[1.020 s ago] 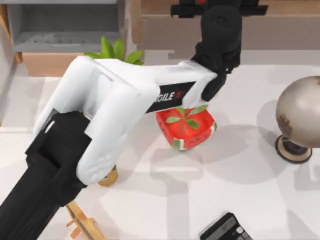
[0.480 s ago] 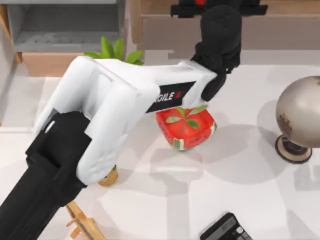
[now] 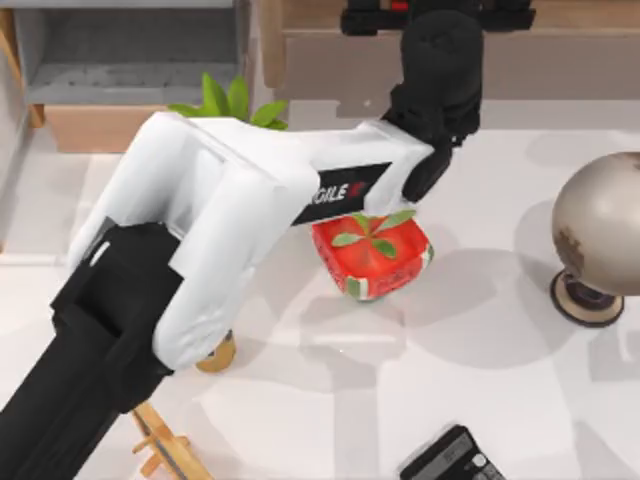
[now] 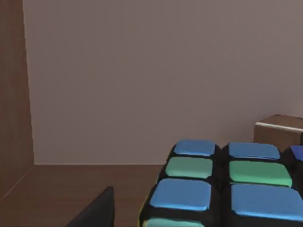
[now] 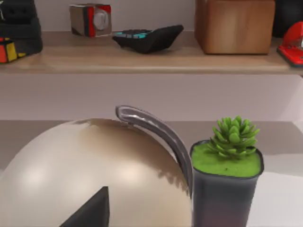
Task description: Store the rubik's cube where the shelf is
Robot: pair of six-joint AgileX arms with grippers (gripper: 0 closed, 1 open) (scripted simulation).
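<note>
The rubik's cube [image 4: 222, 189] rests on the shelf's tan top board [image 4: 71, 184], showing blue and green tiles in the left wrist view. One black finger [image 4: 97, 210] stands beside the cube with a strip of wood between them. From above, my left gripper [image 3: 440, 15] hangs over the shelf [image 3: 560, 65] at the back, with a sliver of red [image 3: 399, 5] under it. The right wrist view shows the cube [image 5: 7, 49] on the board [image 5: 142, 59] under the left gripper [image 5: 19, 23]. My right arm is parked near the globe, its finger [image 5: 87, 210] held wide.
A red strawberry planter [image 3: 372, 255] sits under my left forearm. A globe [image 3: 600, 225] stands at the right, a calculator [image 3: 455, 458] at the front, a grey compartment [image 3: 130, 50] back left. A boxy clock [image 5: 90, 19], a second calculator [image 5: 147, 38] and a wooden block [image 5: 234, 26] share the shelf.
My left gripper has stayed practically in place over the shelf. Nothing has moved.
</note>
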